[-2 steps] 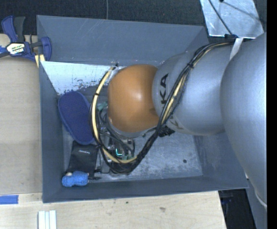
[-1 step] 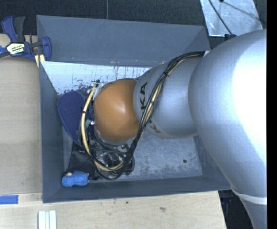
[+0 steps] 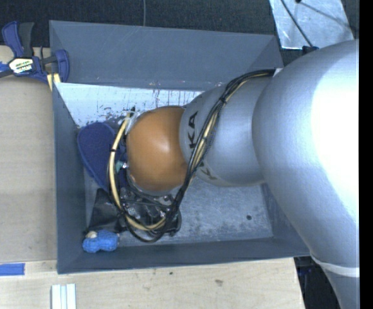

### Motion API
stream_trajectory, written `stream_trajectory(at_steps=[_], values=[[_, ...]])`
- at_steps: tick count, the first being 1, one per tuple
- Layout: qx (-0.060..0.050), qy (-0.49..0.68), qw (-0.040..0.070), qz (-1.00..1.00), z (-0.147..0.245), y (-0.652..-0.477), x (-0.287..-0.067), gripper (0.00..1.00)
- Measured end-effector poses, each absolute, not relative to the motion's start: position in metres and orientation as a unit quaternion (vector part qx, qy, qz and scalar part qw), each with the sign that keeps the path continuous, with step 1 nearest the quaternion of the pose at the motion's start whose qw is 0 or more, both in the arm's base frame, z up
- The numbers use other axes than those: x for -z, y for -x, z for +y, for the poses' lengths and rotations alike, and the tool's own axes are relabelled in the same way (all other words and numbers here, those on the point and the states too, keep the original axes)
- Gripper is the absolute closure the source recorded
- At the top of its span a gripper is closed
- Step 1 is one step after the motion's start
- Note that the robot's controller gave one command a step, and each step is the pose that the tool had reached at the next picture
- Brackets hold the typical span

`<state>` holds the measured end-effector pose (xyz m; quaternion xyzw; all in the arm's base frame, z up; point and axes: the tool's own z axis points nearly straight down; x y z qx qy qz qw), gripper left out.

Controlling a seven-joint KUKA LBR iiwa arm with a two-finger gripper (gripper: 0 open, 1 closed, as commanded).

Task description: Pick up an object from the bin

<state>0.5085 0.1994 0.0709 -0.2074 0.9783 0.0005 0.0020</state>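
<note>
Your arm (image 3: 289, 140) reaches into the grey bin (image 3: 67, 192) from the right, with the orange wrist cover (image 3: 154, 150) over the left half of the bin floor. The hand (image 3: 145, 214) sits low under that cover, near the front-left corner, tangled in its cables (image 3: 117, 166). You cannot tell whether the hand is apart or together, because the cover and cables block it.

3 things lie near it:
- A dark blue rounded soft-looking piece (image 3: 95, 148) against the left wall, partly under the cover.
- A black flat-looking thing (image 3: 103, 208) just left of the hand. Whether they touch is unclear.
- A small bright blue lump with a pale end (image 3: 101, 242) in the front-left corner, just beside the black thing and apart from the hand.

Step, as a judgement: the hand is down at grasp height, closest to the black thing, and the pick is not yet confirmed. Treat the black thing as the likely target, though that is uncertain.

The next move calls for closing on whatever is under the hand, then a straight lift clear of the left wall. Check that something comes up with it. Watch the cables near the dark blue piece for a snag risk.
</note>
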Motion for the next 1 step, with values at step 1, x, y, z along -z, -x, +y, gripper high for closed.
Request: stream_trajectory(at_steps=[1], values=[[-0.001, 0.215, 0.006, 0.977, 0.1913, -0.5392, -0.1855, 1.0]])
